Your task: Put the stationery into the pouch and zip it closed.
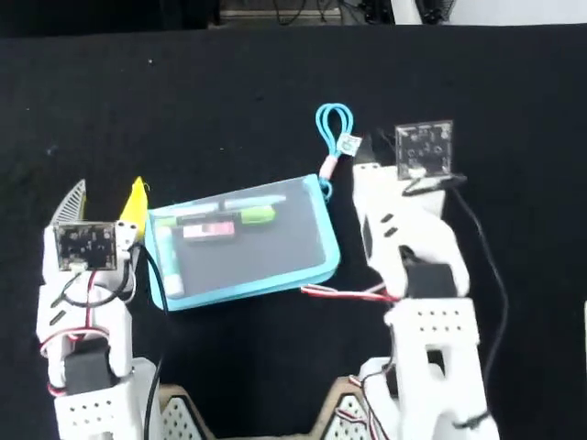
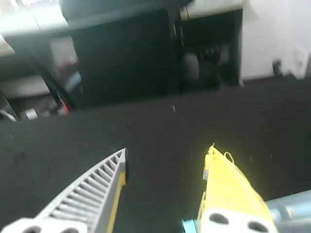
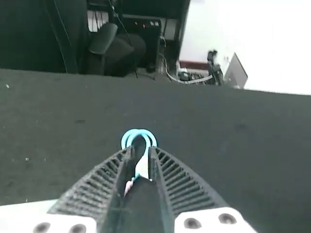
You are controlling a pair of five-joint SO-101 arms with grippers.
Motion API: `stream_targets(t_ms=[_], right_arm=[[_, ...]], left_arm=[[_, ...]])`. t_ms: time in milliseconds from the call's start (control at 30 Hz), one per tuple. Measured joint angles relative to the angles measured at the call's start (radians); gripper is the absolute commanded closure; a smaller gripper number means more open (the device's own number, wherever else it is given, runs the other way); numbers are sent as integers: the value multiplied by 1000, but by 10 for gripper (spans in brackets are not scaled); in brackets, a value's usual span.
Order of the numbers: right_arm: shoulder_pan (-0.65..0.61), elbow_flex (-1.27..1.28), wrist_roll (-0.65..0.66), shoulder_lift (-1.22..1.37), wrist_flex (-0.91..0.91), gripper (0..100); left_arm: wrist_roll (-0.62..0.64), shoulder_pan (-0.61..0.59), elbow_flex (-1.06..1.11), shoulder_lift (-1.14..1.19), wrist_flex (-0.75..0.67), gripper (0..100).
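From above, the light-blue pouch (image 1: 266,252) lies flat in the middle of the black bench (image 1: 229,92), between the two arms. Through its clear front the stationery shows inside: a green highlighter (image 1: 252,216), a pink piece (image 1: 209,231), a pale blue pen (image 1: 248,201) and a white stick (image 1: 168,261) along the left end. A blue zip-pull loop (image 1: 334,124) runs out from the pouch's far right corner. The right gripper (image 1: 356,151) sits at that loop. The left gripper (image 1: 109,183) stands part open just beside the pouch's far left corner, with its grey finger (image 1: 71,202) away from the pouch and its yellow finger (image 1: 136,202) nearest it.

In the left wrist view, the left gripper (image 2: 166,153) is spread over bare bench, touching nothing between its fingers. A pale blue edge of the pouch (image 2: 291,204) shows next to the yellow finger (image 2: 226,189).

In the right wrist view, the right gripper (image 3: 139,149) is pinched nearly together on nothing, above the zip-pull loop (image 3: 138,136). The loop's blue end shows past the fingertips.
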Motion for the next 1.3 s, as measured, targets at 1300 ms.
stream_targets(t_ms=[1300], right_arm=[[183,612,2,-821,701,984]], left_arm=[[133,-256,206,-2,535,932]])
